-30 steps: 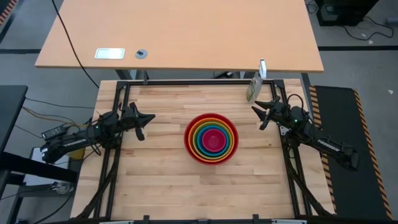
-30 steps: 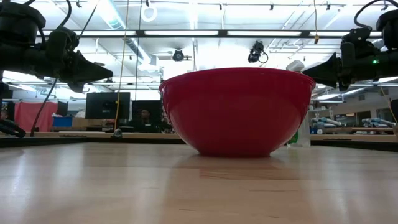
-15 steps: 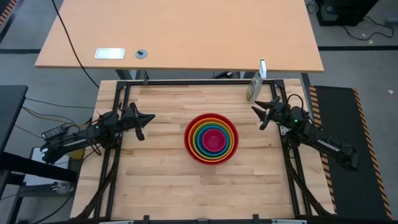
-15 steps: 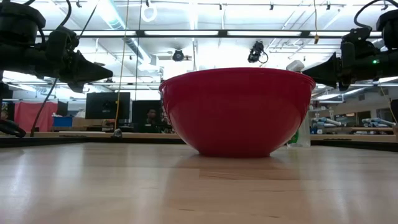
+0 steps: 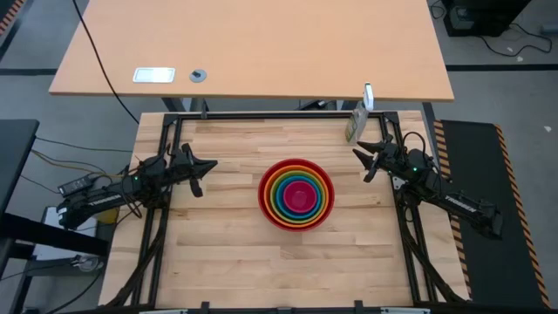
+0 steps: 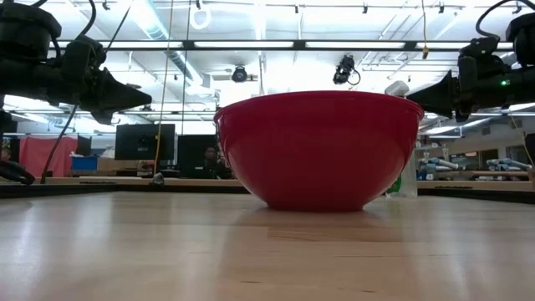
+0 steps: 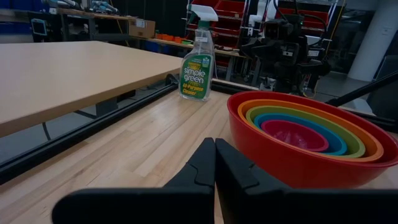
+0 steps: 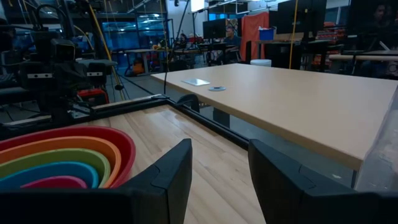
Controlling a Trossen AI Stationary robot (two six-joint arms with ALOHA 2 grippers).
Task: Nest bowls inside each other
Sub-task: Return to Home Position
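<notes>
High view: five bowls (image 5: 296,194) nested at the middle of the wooden table (image 5: 227,253), red outermost, then orange, green, blue, pink. Left gripper (image 7: 214,149): fingers pressed together, near table's left edge. Right gripper (image 8: 219,152): fingers spread, empty, near right edge.

i counted five bowls (image 5: 296,194), one each of red, orange, green, blue and pink, making one nested stack. i had two arms and two grippers: one left gripper (image 5: 214,164), its fingers pressed together, and one right gripper (image 5: 356,155), its fingers apart. there was one spray bottle (image 7: 198,62). there were two flat tops: one wooden work table (image 5: 227,253) and one tan desk (image 5: 261,44). on the desk lay two small things, one white rectangular plate (image 5: 153,75) and one round disc (image 5: 199,75). across the room i made out at least two people.
</notes>
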